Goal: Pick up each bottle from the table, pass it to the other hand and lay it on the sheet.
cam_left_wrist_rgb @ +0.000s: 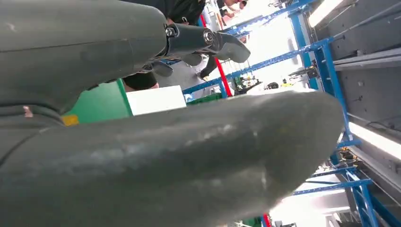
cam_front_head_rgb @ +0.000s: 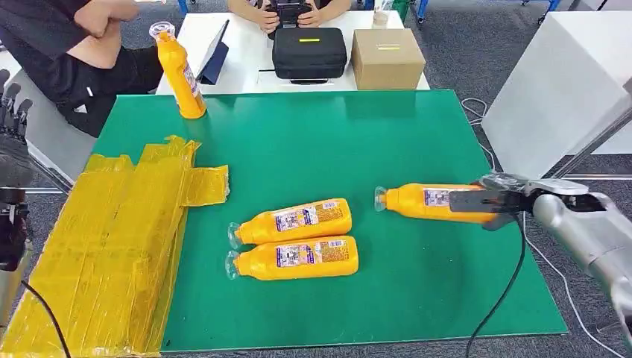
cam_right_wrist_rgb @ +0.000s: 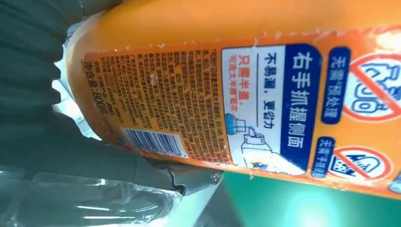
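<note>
Head view has the orange plastic bottle (cam_front_head_rgb: 436,202) held on its side with the right hand (cam_front_head_rgb: 498,201) wrapped round its base end, clear cap pointing away from the hand toward the middle of the green bench (cam_front_head_rgb: 335,149). The bottle is lifted clear of the bench. By my judgement it is a rigid moulded bottle with a glossy printed label, so it will be smooth and may slip; if full it will be fairly heavy and pull down at the cap end. A grip nearer the middle of the body would balance it better for the handover.

Beyond the cap lie two more orange bottles (cam_front_head_rgb: 294,240) side by side, a fourth orange bottle (cam_front_head_rgb: 179,71) stands upright at the far side, and the crumpled yellow plastic sheet (cam_front_head_rgb: 112,239) lies farthest from the right hand.

Right wrist view adds the label's barcode and small print and fingers (cam_right_wrist_rgb: 179,177) pressed on the bottle's wall. The left hand (cam_front_head_rgb: 13,127) is raised beside the bench, fingers spread, holding nothing.
</note>
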